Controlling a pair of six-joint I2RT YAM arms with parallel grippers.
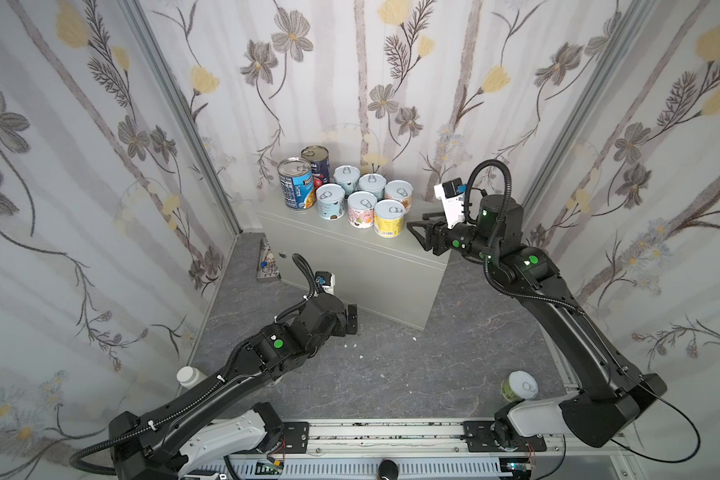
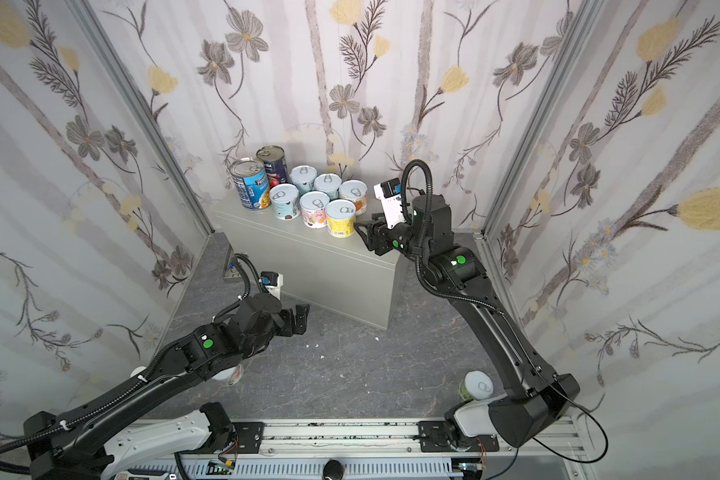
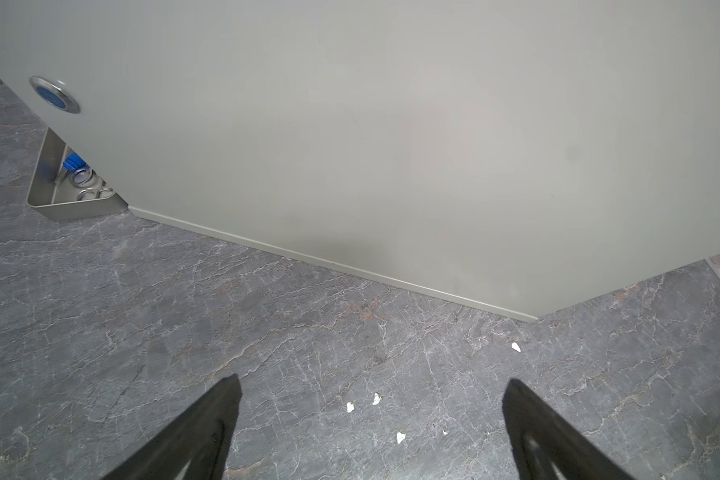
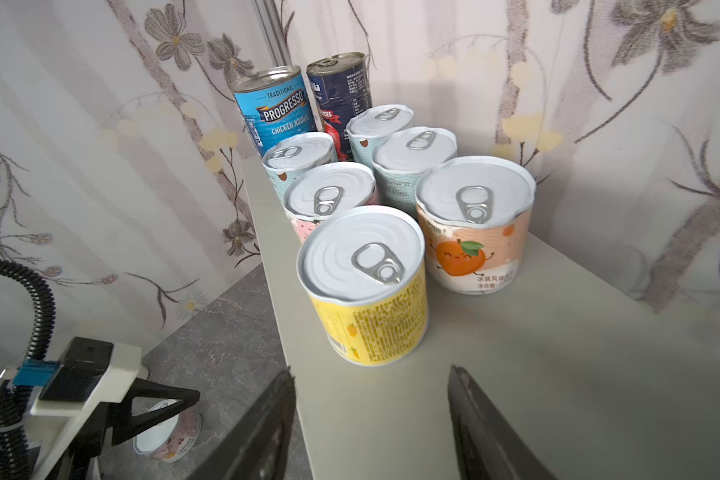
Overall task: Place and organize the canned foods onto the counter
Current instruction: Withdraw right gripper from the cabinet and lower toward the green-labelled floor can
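Eight cans stand upright on the tabletop, packed toward its left end in both top views. The tall blue can and the tall navy-red can hold the far-left corner, one behind the other. Six short cans follow in two rows: the teal can, the pink can and the yellow can along the front edge; behind them a second teal can, a third teal can and the orange can.

The right claw hovers over the tabletop's right end, just beside the yellow can, jaws partly apart with nothing between them.

Two short cans sit on the floor: a green can by the right arm's base, and a pink-labelled can partly hidden under the left arm. The left claw hangs over the floor before the cabinet front, jaws spread wide, empty.

The floor is dark grey marble with white crumbs. A metal tray lies at the cabinet's left corner, and a white bottle stands by the left wall. Floral wallpaper covers three walls.
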